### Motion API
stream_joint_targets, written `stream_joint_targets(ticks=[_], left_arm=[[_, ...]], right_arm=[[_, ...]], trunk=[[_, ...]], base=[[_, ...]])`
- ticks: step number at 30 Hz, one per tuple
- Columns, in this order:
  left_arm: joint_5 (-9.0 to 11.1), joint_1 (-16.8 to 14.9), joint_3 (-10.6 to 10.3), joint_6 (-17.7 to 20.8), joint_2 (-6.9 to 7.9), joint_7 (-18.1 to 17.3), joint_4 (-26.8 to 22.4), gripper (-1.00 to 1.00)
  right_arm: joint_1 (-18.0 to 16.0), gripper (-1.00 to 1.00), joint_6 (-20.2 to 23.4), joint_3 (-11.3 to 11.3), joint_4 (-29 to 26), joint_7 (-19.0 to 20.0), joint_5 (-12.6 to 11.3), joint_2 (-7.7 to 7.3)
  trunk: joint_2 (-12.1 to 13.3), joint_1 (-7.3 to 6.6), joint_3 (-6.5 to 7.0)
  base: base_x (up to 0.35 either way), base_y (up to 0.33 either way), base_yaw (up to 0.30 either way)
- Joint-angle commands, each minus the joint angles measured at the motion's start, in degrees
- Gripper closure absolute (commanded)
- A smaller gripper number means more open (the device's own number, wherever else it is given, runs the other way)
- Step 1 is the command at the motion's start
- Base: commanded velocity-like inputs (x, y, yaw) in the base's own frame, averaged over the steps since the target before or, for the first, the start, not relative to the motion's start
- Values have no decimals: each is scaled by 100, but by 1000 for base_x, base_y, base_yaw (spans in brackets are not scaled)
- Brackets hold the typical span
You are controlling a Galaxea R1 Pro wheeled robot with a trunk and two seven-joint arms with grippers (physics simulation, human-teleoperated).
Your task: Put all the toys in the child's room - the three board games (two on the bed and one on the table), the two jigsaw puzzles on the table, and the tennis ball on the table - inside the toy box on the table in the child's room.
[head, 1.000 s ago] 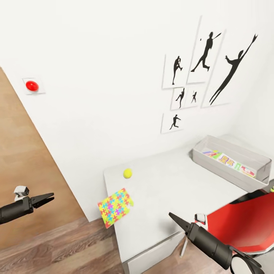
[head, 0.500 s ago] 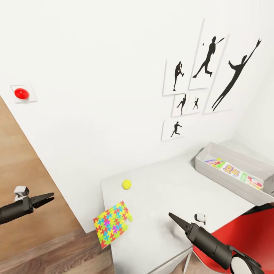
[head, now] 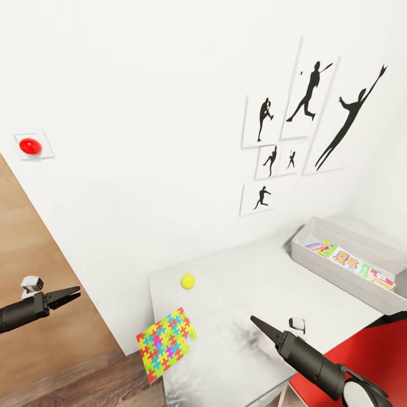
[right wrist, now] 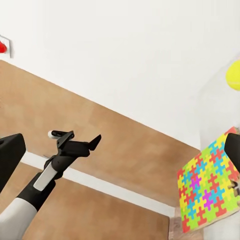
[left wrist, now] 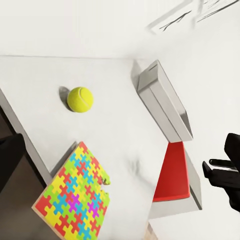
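Note:
The tennis ball (head: 187,281) rests on the light grey table (head: 254,282) near the wall. A jigsaw puzzle (head: 165,343) lies at the table's near left corner, hanging over the edge. At the right end stands the toy box (head: 316,261) with board games (head: 347,260) lying flat inside. My left gripper (head: 74,293) hangs off the table's left side, open and empty. My right gripper (head: 254,320) hovers over the table's front part, open and empty. The left wrist view has the ball (left wrist: 80,99), puzzle (left wrist: 75,197) and toy box (left wrist: 162,100).
A red chair (head: 367,350) stands at the table's front right. A wooden door (head: 28,265) is on the left, with a red button (head: 29,146) on the white wall above it. Black silhouette pictures (head: 305,113) hang over the table.
The whole picture has shifted as the camera moved, with the table and chair now lower. Both arms hold the same pose. Ball and puzzle lie as before.

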Motion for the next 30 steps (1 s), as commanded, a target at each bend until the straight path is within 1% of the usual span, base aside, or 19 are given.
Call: stream_joint_targets(ticks=[1,5,12,15,19,20,22,30], left_arm=[[16,-4,-1,58,1,-7,2,-100],[15,-4,-1,70,1,5,4,-100],[34,-4,-39,139,1,43,40,-100],[35,-4,-34,147,1,76,206,-100],[33,-4,-64,150,1,191,481,-100],[34,-4,-121,146,-4,299,578,-100],[38,-4,-173,146,-4,388,653,-100],[40,-17,-238,148,1,514,743,-100]], right_arm=[[-1,-100,38,-5,-4,-5,-32,0],[-1,-100,38,-9,-4,-5,-32,-2],[-1,-100,30,-24,3,-42,-26,0],[-1,-100,34,-55,7,-19,-29,-9],[-1,-100,39,-82,6,-5,-33,-27],[-1,-100,47,-101,3,-15,-39,-53],[-1,-100,52,-105,-1,-17,-40,-62],[-1,-100,55,-110,-8,-16,-41,-62]], trunk=[[-11,4,-8],[-11,4,-3],[-292,157,-128],[-412,223,-181],[-572,311,-253],[-612,333,-271],[-693,377,-307],[-1014,553,-451]], base=[[3,0,0],[1,0,0],[0,0,0],[0,0,0],[0,0,0],[0,0,0],[0,0,0],[0,0,0]])
